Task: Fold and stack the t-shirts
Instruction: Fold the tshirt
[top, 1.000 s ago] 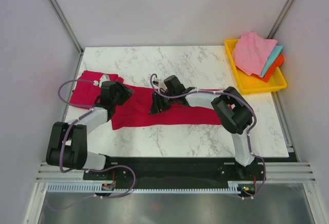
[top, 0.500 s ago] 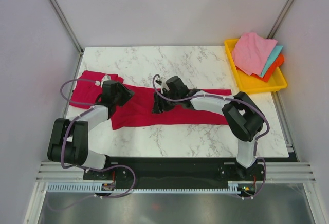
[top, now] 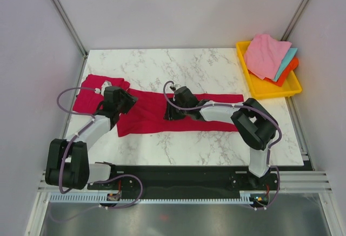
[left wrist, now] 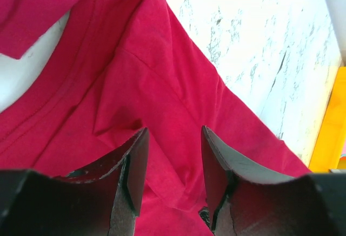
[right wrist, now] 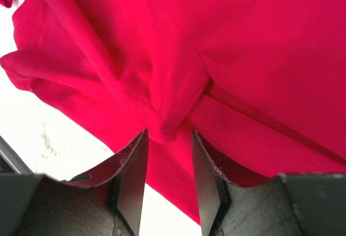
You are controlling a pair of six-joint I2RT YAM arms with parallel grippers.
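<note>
On the near half of the marble tabletop [top: 216, 149], just beyond the arm bases, the spread t-shirt [top: 189, 119] lies as a long crimson band running left to right, creased and partly doubled over. The right end effector [right wrist: 168, 138] sits low over its middle, narrowed on a gathered ridge of the cloth that puckers in between the fingertips. The left end effector [left wrist: 174, 138] is at the band's left end, half open, with a raised fold of red cloth showing in the gap. The cloth looks light, limp and thin, so it will likely sag and drag rather than keep any shape. A pinch on a hem or corner at each end, lifted together, seems safer than a grab mid-panel, which only bunches it. Further back on the left, more red cloth lies rumpled; it meets the band near the left end effector. At the far right, a yellow tray [top: 270, 91] holds pink, teal and orange cloths.
</note>
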